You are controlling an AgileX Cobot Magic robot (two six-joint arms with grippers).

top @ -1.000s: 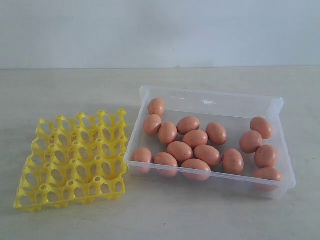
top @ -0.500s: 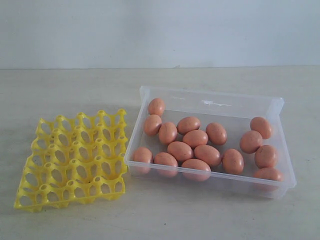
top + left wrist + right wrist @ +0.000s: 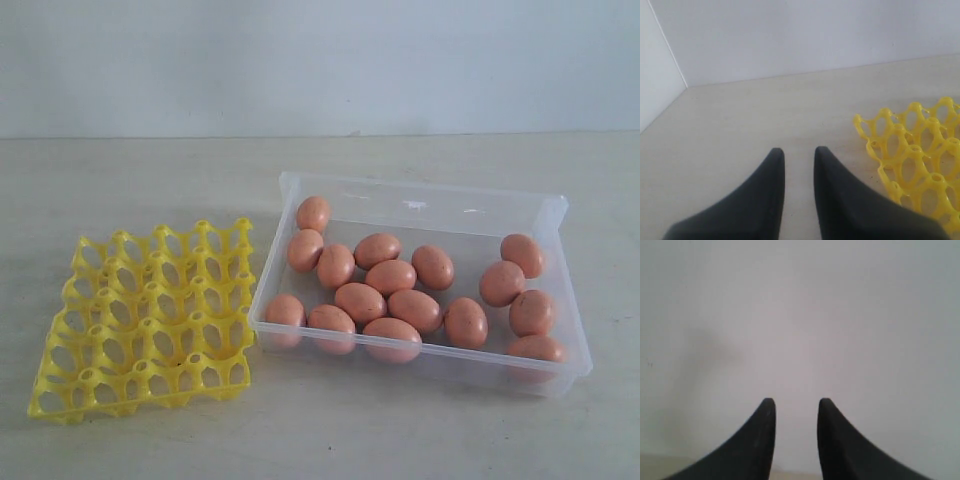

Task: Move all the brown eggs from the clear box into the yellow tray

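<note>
Brown eggs: I count sixteen, all lying loose on their sides in the clear box. Most are bunched and touching toward the tray side, and four sit apart at the far end. None are in the yellow tray, which stands just beside the box on the surface; every cell is bare.

Handling, my read: the eggs are light, rigid and brittle, and the smooth shell is likely slippery. They will roll if nudged, and the neighbours are packed tight. I'd take hold across the short middle of an egg with light pressure, and start with an outlier or an edge egg where the fingers have room. The box walls are low, so a reach from above looks fine. The box itself looks thin and light and may slide if bumped.

Left tool: narrow gap between the fingers, nothing in it, well above the bare surface near a tray corner. Right tool: fingers somewhat wider apart, nothing held, facing a blank wall. The exterior view shows neither tool.

Writing: no brand, label or text that I can read anywhere.
</note>
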